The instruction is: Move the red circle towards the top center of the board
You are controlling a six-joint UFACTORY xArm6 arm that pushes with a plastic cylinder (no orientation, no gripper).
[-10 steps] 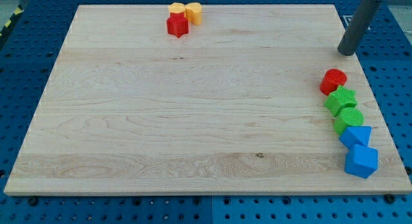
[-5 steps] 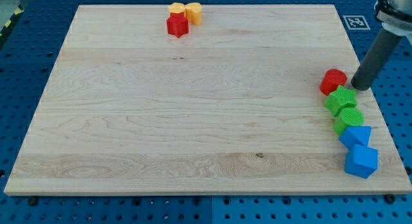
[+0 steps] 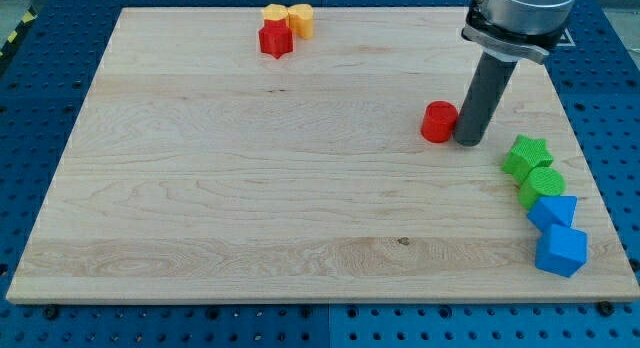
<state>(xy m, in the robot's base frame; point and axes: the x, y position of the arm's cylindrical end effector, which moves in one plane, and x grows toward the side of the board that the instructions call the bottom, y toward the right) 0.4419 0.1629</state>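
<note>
My tip (image 3: 468, 144) is the lower end of a straight dark rod. It has no jaws to open or close, so it holds nothing and can only push. It rests on the pale wooden board (image 3: 250, 188), touching or just short of touching the small red circle block (image 3: 438, 121). The red circle sits just to the view's left of the tip and slightly toward the view's top. With the rod on its right flank, a push would send it leftward across the board. I judge this suits the first part of the task, since the top center lies up and to the left of the tip.

The green star-shaped block (image 3: 527, 154) is a little way to the view's right of the tip. Below it is the green round ribbed block (image 3: 541, 185), touching it. Further right and down from the tip is the blue block with slanted faces (image 3: 553, 210), then the blue cube (image 3: 561, 250) near the board's bottom right edge. These four form a chain along that edge, clear of the pushing line.

Well apart from the tip, far to its upper left, the red star-like block (image 3: 275, 39) and two yellow blocks (image 3: 274, 12) (image 3: 300, 19) huddle together at the top edge. They mark roughly the area the red circle should approach. I think the push must angle more upward soon.
</note>
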